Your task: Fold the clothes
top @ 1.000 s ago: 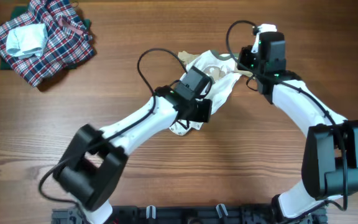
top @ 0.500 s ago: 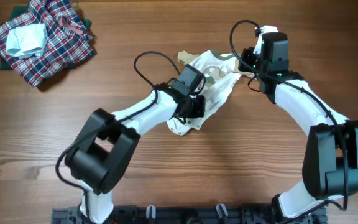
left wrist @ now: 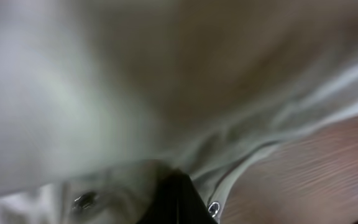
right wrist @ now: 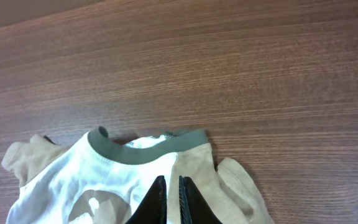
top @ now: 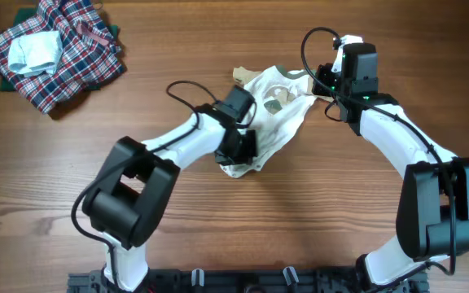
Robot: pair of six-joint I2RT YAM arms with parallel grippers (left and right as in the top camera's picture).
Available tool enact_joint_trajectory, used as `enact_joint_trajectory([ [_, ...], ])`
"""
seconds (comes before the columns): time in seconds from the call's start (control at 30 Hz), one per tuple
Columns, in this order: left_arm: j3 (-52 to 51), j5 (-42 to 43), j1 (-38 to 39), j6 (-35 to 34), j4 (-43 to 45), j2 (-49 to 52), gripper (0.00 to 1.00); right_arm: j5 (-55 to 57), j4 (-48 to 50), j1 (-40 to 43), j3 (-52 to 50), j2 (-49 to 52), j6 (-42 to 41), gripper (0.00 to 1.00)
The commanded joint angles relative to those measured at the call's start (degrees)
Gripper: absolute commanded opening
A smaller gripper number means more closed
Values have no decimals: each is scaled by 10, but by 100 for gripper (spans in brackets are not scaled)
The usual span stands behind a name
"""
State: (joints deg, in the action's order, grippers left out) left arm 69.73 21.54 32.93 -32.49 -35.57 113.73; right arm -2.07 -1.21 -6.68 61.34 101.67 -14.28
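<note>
Clothes [top: 282, 114] sit crumpled midway across the table [top: 365, 236], left gripper [top: 241, 148] pinched shut on the lower part and right gripper [right wrist: 171, 182] shut but empty above the cloth beside the collar [right wrist: 148, 153], so I'd draw the left one away slow and low to flatten it before folding.

The small white-and-tan soft garment [top: 282, 122] lies at the centre of the brown wooden table [top: 55, 195]. The red-blue-white plaid cloth heap [top: 84, 65] lies at the garment's 10 o'clock, well apart. The pale blue-white folded piece [top: 35, 50] rests on the heap.

One garment [top: 289, 120], one plaid heap [top: 80, 63], one blue-white piece [top: 35, 50].
</note>
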Motion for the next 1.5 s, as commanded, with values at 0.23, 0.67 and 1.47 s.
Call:
enact_joint_trajectory([
  [0.23,3,-33,-116,23,-175,4,4,-10,-10,2,7,-17,-9,8],
  [0.67,3,-193,-236,23,-272,4,15,-154,-10,2,7,-16,-7,9],
  [1.47,3,-193,-248,51,-234,4,20,-226,-108,-146,7,40,160,4],
])
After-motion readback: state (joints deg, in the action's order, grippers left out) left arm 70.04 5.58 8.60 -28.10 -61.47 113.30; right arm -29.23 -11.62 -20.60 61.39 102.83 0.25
